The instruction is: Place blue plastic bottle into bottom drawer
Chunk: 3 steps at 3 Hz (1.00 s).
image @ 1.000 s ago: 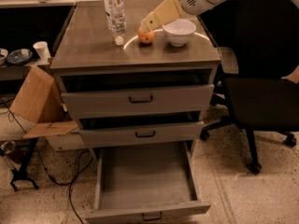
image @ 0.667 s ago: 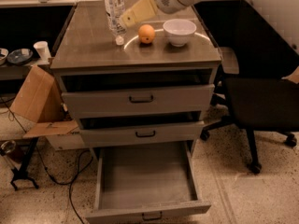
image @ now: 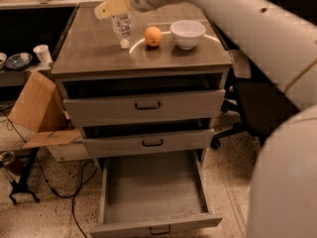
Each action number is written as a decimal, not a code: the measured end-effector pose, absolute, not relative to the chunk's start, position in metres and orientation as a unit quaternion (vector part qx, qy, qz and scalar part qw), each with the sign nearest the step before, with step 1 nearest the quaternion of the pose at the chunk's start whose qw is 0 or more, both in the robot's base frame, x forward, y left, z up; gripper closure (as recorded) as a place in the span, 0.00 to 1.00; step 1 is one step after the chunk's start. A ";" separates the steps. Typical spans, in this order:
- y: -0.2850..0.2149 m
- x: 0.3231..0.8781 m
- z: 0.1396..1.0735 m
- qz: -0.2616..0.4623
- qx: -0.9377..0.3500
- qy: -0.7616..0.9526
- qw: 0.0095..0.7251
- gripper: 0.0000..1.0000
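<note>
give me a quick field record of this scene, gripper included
gripper: above the cabinet top's back left, overlapping the bottle's upper part in view
blue plastic bottle: on the cabinet top, left of the orange
orange: between the bottle and the bowl
white bowl: right of the orange
bottom drawer: pulled out, grey interior showing
task status: bottle not yet in drawer

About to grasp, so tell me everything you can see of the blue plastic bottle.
The blue plastic bottle is clear, ribbed plastic with a pale label, on the cabinet top, left of and apart from the orange. The gripper crosses its upper part, hiding it; contact cannot be judged.
</note>
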State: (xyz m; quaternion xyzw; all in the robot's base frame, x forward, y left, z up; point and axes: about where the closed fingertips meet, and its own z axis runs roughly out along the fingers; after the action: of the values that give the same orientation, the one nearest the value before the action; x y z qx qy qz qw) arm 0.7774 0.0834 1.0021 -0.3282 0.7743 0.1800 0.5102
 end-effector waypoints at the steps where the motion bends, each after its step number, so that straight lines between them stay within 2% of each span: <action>1: 0.110 0.793 0.994 0.193 -0.316 0.773 0.516 0.00; 3: 0.142 0.812 0.984 0.159 -0.284 0.791 0.517 0.00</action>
State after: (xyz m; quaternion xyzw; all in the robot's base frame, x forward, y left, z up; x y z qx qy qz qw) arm 0.8121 0.1423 0.9841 -0.2842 0.7912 0.1594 0.5175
